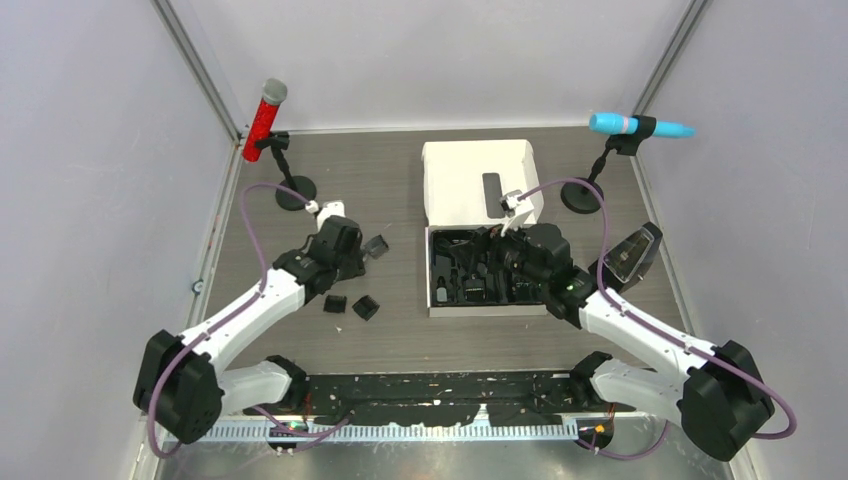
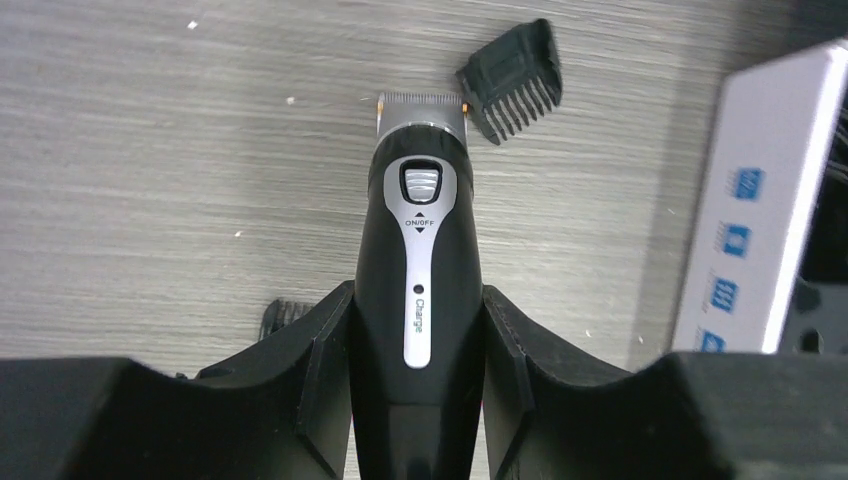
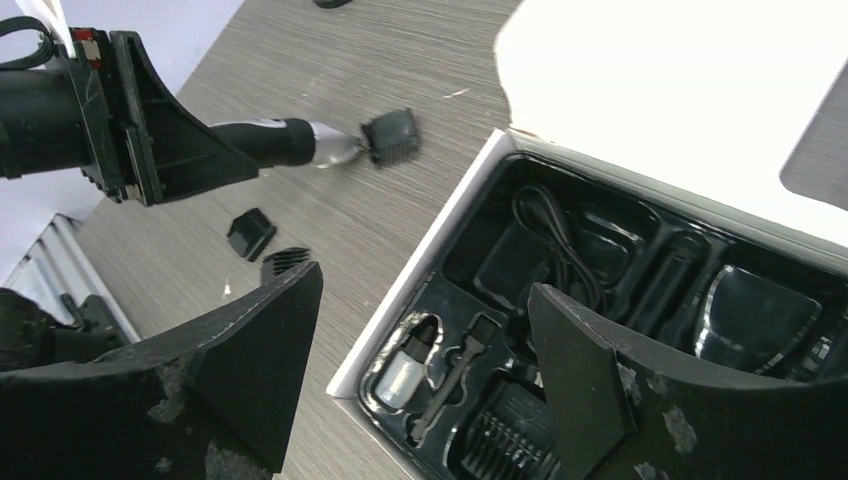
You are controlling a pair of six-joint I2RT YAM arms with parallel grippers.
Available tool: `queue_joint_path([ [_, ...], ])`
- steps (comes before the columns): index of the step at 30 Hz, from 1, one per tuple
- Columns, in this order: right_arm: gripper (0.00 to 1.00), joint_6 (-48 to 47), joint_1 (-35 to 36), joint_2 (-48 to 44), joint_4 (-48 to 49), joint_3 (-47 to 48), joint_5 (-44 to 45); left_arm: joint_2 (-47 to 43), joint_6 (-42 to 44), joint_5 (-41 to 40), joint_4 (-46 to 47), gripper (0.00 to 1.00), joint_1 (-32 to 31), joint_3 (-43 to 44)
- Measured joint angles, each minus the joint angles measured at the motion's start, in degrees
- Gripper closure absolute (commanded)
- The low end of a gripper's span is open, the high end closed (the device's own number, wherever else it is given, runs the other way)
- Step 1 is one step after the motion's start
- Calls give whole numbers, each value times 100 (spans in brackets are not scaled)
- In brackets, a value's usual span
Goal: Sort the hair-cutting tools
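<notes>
Jaws of our left gripper (image 2: 418, 302) clamp the clipper (image 2: 420, 230) by its body, with the blade end just beside a comb (image 2: 512, 78) on the table (image 1: 400, 345). Two more combs (image 1: 335, 303) lie near our left arm. Our right gripper (image 3: 425, 285) hangs over the box (image 3: 650, 80) tray, jaws wide apart.

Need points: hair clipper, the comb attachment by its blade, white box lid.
hair clipper (image 2: 417, 300), left wrist view, silver strip on its body.
comb attachment (image 2: 510, 78), left wrist view, solid back behind the teeth.
white box lid (image 1: 455, 180), top external view, bare white panel.
</notes>
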Motion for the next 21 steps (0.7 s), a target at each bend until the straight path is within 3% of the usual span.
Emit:
queue_joint_path([
  [5, 14, 129, 247, 122, 15, 214, -37, -352, 254, -240, 85, 94, -610, 0],
  [11, 14, 210, 468, 293, 39, 295, -35, -260, 317, -339, -37, 100, -614, 0],
  [21, 14, 254, 702, 516, 48, 446, -33, -520, 387, -85, -81, 100, -614, -96],
])
